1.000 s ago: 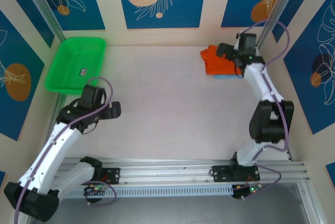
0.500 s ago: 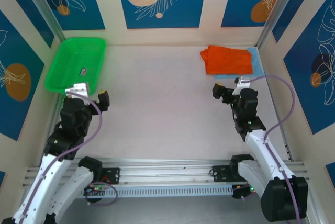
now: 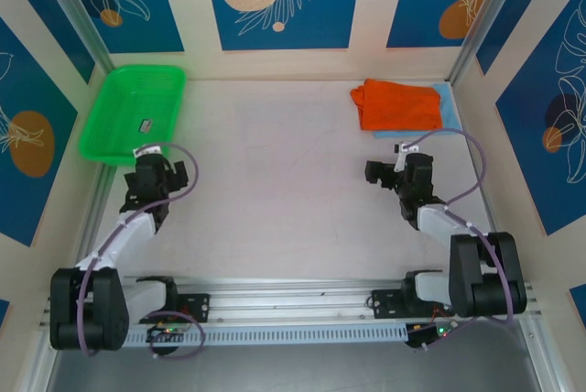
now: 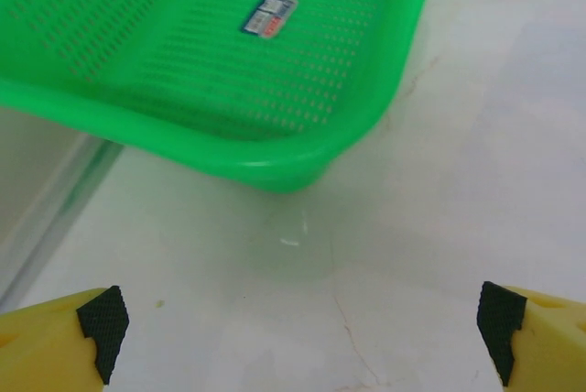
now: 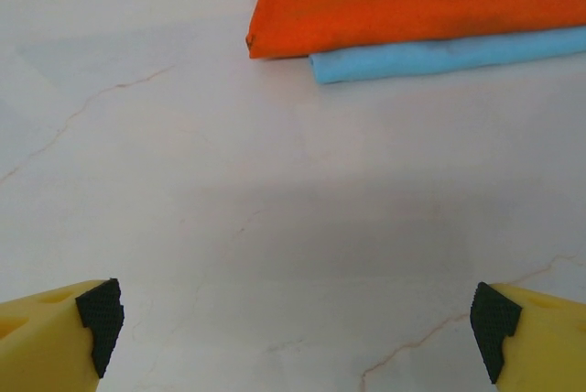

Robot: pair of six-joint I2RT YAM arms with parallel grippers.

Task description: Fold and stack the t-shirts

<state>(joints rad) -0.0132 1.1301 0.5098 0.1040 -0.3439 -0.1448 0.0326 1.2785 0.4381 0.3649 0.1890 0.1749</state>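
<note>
Bright, even light all round, no glare. A soft grey shadow lies on the table just ahead of the right gripper. Its fingertips are slightly blurred in the bottom corners.

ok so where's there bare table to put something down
The widest bare patch is the middle of the table, between the green basket far left and the orange t-shirt lying on the light blue t-shirt far right. Table just ahead of the open left gripper and right gripper is bare too. Only those two far corners are crowded.
</note>
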